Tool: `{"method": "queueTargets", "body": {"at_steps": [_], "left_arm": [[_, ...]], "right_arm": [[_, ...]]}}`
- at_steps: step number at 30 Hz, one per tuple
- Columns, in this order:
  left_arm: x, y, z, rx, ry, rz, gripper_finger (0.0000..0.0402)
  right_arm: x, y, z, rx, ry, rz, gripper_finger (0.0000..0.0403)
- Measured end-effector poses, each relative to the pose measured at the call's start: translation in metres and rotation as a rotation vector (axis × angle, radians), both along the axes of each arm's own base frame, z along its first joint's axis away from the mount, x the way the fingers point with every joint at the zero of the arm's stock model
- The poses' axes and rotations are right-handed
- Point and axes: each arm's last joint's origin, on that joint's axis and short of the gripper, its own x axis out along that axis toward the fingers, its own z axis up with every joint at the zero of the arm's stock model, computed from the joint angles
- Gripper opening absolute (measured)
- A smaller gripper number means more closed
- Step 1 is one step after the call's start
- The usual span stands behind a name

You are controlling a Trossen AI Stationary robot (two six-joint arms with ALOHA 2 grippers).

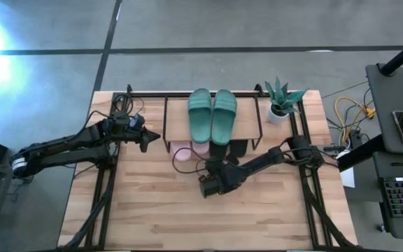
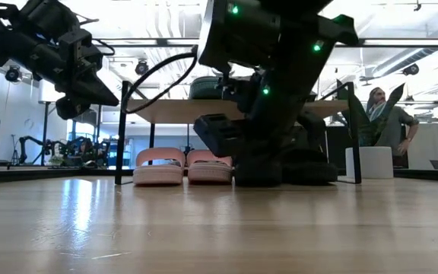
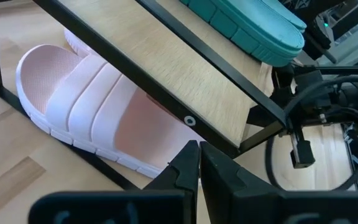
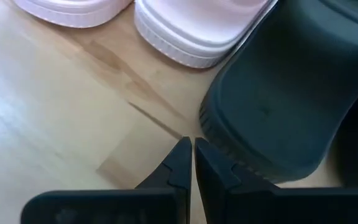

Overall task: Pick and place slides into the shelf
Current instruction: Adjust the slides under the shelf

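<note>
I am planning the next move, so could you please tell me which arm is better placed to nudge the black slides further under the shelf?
The right: its gripper sits low, right before the black slides. The left gripper hovers beside the shelf.

no readable text anywhere, no brand mark legible on the green, pink or black slides, no label on the shelf, no lettering on the arms, no signs in the room behind
</note>
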Motion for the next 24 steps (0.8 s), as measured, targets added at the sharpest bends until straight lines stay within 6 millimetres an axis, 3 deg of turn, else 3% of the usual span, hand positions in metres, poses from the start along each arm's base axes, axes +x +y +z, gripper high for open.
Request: {"method": "queueTargets", "body": {"at_steps": [10,24], "left_arm": [[0.0,0.0,0.0,0.0,0.001,0.001,0.0],[0.0,0.0,0.0,-0.001,0.003,0.002,0.0]], "right_arm": [[-0.001,-0.017,-0.004,-0.044,0.036,-0.034,0.0012],[-0.007,-0.022,-0.008,-0.071,0.073,-0.047,0.0012]]}}
